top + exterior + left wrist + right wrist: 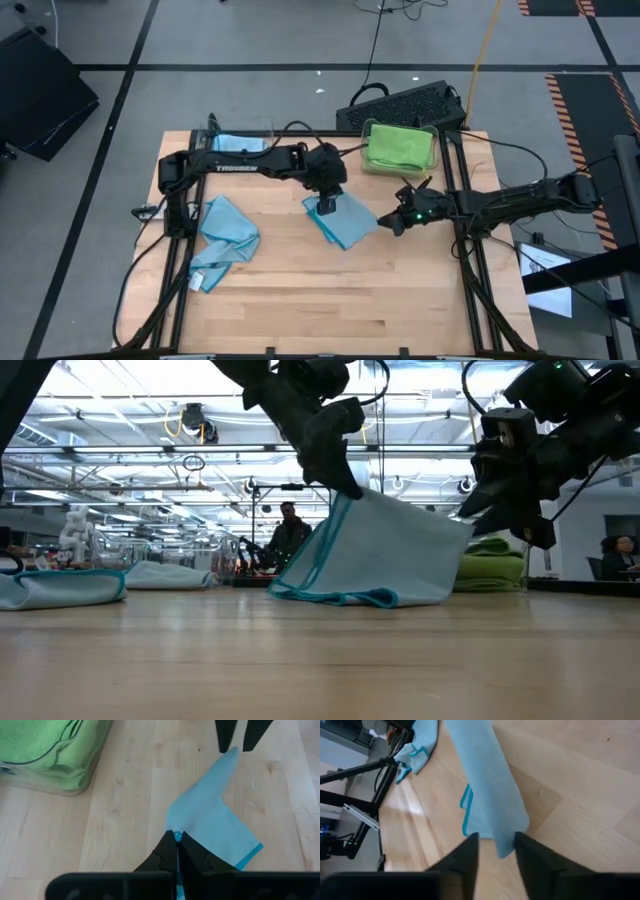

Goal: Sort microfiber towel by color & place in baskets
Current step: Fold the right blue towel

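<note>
Wood table (330, 300) | left claw (326, 207) pinching blue towel (345, 222) | right claw (392, 220) parted at its corner | green towels (395, 145) behind

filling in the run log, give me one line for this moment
left hand shut on blue towel | right hand open at towel's far corner | green towels in basket

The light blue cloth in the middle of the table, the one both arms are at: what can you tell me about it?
The light blue microfiber towel is a soft, finely textured cloth edged with a brighter teal hem. It sits near the middle of the wooden table. The left gripper is shut on one edge and holds it up, so the cloth hangs like a tent while its lower hem lies bunched on the wood. The right gripper has its fingers open on either side of another corner, not pinching it. Nothing else touches it.
</note>
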{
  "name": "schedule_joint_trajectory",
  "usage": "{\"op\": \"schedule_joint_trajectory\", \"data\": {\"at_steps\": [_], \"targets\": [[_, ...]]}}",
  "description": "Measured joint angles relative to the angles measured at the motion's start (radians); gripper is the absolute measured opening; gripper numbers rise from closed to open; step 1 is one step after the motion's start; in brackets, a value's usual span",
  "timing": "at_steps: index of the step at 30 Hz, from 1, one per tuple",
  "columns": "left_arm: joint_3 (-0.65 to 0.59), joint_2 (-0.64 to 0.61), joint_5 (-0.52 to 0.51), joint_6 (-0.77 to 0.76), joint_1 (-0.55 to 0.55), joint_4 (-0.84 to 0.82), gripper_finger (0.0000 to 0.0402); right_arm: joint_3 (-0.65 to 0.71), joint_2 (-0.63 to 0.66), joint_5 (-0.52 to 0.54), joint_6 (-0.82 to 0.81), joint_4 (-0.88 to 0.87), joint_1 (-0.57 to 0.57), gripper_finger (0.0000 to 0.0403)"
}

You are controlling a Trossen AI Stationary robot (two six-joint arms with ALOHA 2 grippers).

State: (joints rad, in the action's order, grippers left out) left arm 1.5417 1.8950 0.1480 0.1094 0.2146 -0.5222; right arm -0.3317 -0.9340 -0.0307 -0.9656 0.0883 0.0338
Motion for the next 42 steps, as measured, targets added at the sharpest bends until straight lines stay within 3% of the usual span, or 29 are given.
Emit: {"op": "schedule_joint_trajectory", "data": {"at_steps": [7, 11, 15, 20, 25, 32, 38, 42], "targets": [[0.0, 0.0, 0.006, 0.027, 0.0, -0.001, 0.0002, 0.0, -0.001, 0.046, 0.131, -0.037, 0.003, 0.0234], [0.0, 0.0, 0.008, 0.032, 0.0, -0.001, 0.0003, 0.0, -0.001, 0.179, 0.301, -0.021, 0.004, 0.0259], [0.0, 0.0, 0.009, 0.046, -0.001, 0.0, 0.0003, 0.009, -0.013, 0.166, 0.444, 0.016, 0.005, 0.0261], [0.0, 0.0, 0.008, 0.047, -0.001, 0.001, 0.0002, 0.063, -0.046, 0.054, 0.439, 0.113, 0.004, 0.0247], [0.0, 0.0, 0.008, 0.046, -0.001, 0.001, 0.0002, 0.093, -0.077, 0.054, 0.427, 0.246, 0.004, 0.0236], [0.0, 0.0, 0.008, 0.045, -0.001, 0.002, 0.0002, 0.093, -0.127, 0.054, 0.461, 0.268, 0.005, 0.0215], [0.0, 0.0, 0.009, 0.045, -0.001, 0.003, 0.0002, 0.093, -0.219, 0.054, 0.506, 0.406, 0.005, 0.0148], [0.0, 0.0, 0.009, 0.042, -0.001, 0.003, 0.0003, 0.093, -0.254, 0.052, 0.457, 0.464, 0.005, 0.0059]]}}
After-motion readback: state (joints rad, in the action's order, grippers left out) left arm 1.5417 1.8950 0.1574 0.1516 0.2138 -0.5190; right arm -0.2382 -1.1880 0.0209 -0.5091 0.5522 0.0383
